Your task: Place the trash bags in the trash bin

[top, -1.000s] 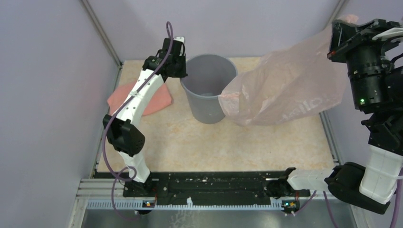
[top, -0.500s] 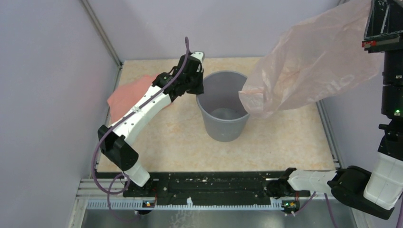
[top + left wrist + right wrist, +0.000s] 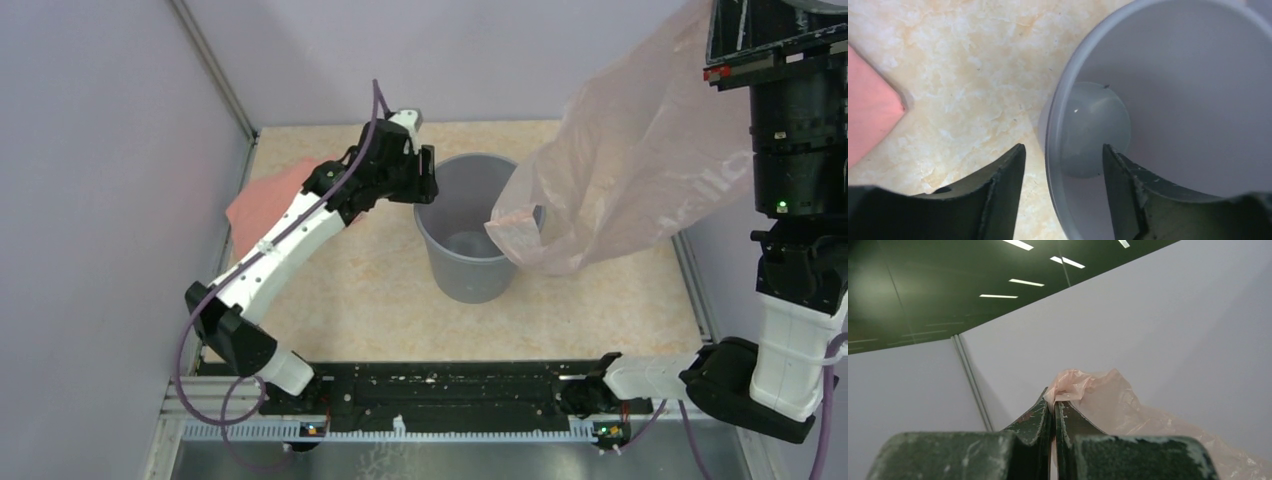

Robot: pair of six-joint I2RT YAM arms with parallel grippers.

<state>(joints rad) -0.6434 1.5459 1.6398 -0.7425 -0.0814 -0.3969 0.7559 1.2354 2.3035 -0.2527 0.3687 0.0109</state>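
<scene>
The grey trash bin (image 3: 470,250) stands upright mid-table. My left gripper (image 3: 427,182) is at its left rim. In the left wrist view the left gripper (image 3: 1063,156) is open, one finger outside the wall and one inside, the bin rim (image 3: 1050,140) between them and touching neither. A pale-pink trash bag (image 3: 640,150) hangs from high at the right. Its lower end (image 3: 515,225) droops over the bin's right rim. My right gripper (image 3: 1053,402) is shut on the bag's bunched top (image 3: 1073,382), pointing upwards.
A flat pink folded sheet (image 3: 262,203) lies on the table at the left behind my left arm; its corner (image 3: 870,120) shows in the left wrist view. Grey walls close the table on three sides. The right arm (image 3: 800,160) stands tall at the right edge.
The left gripper drew the bin to the right by its rim, then opened around the rim. The right arm rose and swung the bag so that its lower end hangs over the bin.
</scene>
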